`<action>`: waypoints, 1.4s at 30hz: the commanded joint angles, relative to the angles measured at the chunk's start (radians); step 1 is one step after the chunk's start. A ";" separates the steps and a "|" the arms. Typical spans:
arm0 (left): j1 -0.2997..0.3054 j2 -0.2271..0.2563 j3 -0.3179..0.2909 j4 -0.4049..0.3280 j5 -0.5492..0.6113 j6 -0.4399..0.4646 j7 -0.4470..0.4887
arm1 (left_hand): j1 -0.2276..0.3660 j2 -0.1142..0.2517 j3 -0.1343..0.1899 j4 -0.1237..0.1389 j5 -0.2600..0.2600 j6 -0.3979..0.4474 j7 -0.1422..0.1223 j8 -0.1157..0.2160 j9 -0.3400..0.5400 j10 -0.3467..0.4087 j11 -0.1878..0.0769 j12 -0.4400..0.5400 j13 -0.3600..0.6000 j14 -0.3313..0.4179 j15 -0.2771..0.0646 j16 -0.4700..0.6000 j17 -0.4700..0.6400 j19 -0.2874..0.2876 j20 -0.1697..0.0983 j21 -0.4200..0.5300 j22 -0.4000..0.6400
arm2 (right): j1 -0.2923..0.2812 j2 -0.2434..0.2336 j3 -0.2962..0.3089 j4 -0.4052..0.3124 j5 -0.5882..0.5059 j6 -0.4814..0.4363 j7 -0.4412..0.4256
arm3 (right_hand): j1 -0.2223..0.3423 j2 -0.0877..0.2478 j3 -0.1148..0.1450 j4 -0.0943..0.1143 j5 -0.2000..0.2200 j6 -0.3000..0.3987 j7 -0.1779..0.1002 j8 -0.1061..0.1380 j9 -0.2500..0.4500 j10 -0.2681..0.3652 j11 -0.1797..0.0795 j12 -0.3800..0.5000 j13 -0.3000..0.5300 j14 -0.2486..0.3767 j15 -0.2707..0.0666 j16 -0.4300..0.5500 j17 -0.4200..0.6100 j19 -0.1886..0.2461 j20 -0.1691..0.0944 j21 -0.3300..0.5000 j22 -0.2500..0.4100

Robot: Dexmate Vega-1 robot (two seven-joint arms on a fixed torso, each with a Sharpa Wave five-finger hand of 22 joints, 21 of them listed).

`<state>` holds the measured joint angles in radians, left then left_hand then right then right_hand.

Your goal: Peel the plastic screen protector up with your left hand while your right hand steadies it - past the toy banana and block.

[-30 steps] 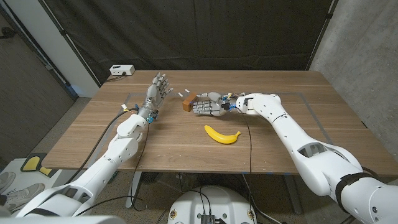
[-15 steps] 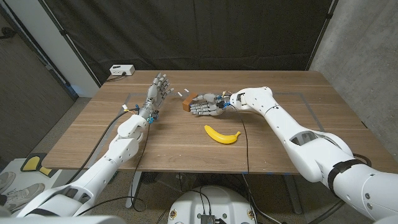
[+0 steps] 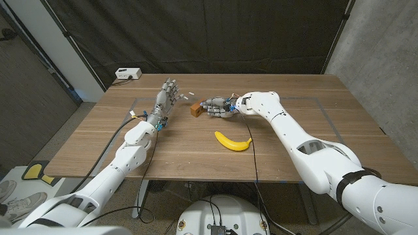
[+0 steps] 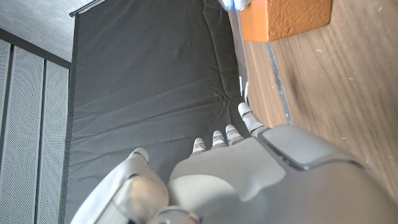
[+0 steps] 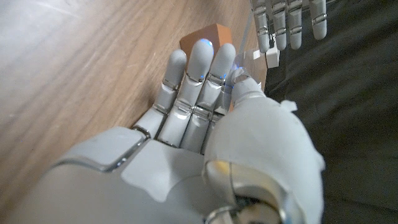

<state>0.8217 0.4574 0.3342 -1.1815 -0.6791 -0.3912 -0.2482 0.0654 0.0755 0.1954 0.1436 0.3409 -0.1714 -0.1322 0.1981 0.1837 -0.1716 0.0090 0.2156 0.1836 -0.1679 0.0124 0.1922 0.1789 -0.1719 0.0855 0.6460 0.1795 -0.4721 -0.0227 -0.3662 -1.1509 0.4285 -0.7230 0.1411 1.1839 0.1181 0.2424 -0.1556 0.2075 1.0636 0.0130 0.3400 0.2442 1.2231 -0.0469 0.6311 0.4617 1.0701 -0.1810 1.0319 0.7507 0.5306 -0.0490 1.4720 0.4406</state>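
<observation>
Wooden counter (image 3: 196, 153) | my right hand (image 3: 218, 108), fingers extended, beside the block (image 3: 195, 110), closing on the screen protector | my left hand (image 3: 164, 98), fingers spread, holds nothing | toy banana (image 3: 233, 141) lies apart.

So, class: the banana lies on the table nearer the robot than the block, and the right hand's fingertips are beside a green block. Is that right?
Not quite. The block is orange-brown, not green; the head view and the right wrist view both show it. The rest holds: the banana lies nearer the robot than the block, and the right hand has its fingertips beside the block.
</observation>
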 commanded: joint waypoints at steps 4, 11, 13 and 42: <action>-0.022 -0.005 0.019 0.016 0.013 0.016 -0.006 | 0.011 0.002 -0.004 -0.001 0.004 -0.097 0.001 -0.004 0.004 -0.056 0.002 -0.005 0.006 -0.094 0.003 -0.003 0.003 -0.146 0.002 -0.007 0.005 | -0.100 -0.015 0.027 -0.059 -0.009 0.347 0.026 | 0.034 0.020 0.005 0.001 -0.002 0.031 0.023 0.020 0.029 0.011 -0.003 0.033 0.043 0.012 -0.047 0.019 0.041 0.021 -0.135 0.011 -0.019; -0.030 -0.008 0.027 0.009 0.024 0.013 0.001 | 0.012 0.001 -0.006 -0.003 0.004 -0.099 -0.002 -0.005 0.004 -0.052 -0.001 -0.004 0.006 -0.093 0.000 -0.002 0.003 -0.144 0.000 -0.009 0.005 | -0.160 -0.041 0.003 -0.104 -0.048 0.593 0.016 | 0.045 0.014 0.023 -0.002 -0.010 0.042 0.029 0.032 0.050 0.016 0.004 0.059 0.080 0.011 -0.046 0.019 0.066 0.038 -0.127 -0.011 -0.059; -0.033 -0.006 0.031 0.006 0.033 0.012 0.003 | 0.016 -0.004 -0.007 -0.006 0.004 -0.099 -0.005 -0.005 0.004 -0.053 -0.003 -0.004 0.006 -0.091 -0.001 -0.002 0.002 -0.144 -0.001 -0.011 0.005 | -0.175 -0.045 -0.005 -0.112 -0.062 0.658 -0.001 | 0.042 0.009 0.025 0.000 -0.012 0.045 0.031 0.035 0.056 0.023 0.007 0.070 0.092 0.016 -0.046 0.020 0.075 0.037 -0.126 -0.007 -0.064; 0.042 -0.019 -0.005 -0.248 0.534 -0.104 0.564 | 0.603 -0.083 0.082 -0.317 -0.039 0.407 -0.087 0.151 0.023 0.345 -0.101 0.095 0.034 0.267 -0.001 0.078 0.022 0.075 0.074 -0.015 0.016 | -0.244 -0.177 -0.164 -0.195 -0.327 0.989 -0.366 | 0.004 -0.037 0.066 0.005 0.019 0.083 0.038 0.051 0.087 0.036 0.009 0.115 0.153 0.038 -0.043 0.013 0.166 0.040 -0.125 0.012 -0.127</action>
<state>0.8305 0.4630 0.3600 -1.3396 -0.3098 -0.4760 0.1193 0.6272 -0.0070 0.2650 -0.1663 0.3058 0.2045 -0.2149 0.3375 0.2026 0.1471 -0.0807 0.3010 0.2123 0.0799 0.0156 0.2595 0.1980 -0.1146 0.1567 0.6262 0.1937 -0.7032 -0.1514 -0.4808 -1.3281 0.1788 0.1918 -0.1366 1.1869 0.0892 0.2986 -0.1532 0.2158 1.0742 0.0126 0.3814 0.2477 1.2537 -0.0380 0.7399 0.6096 1.0961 -0.1873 1.0417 0.9085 0.5623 -0.0482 1.4794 0.3154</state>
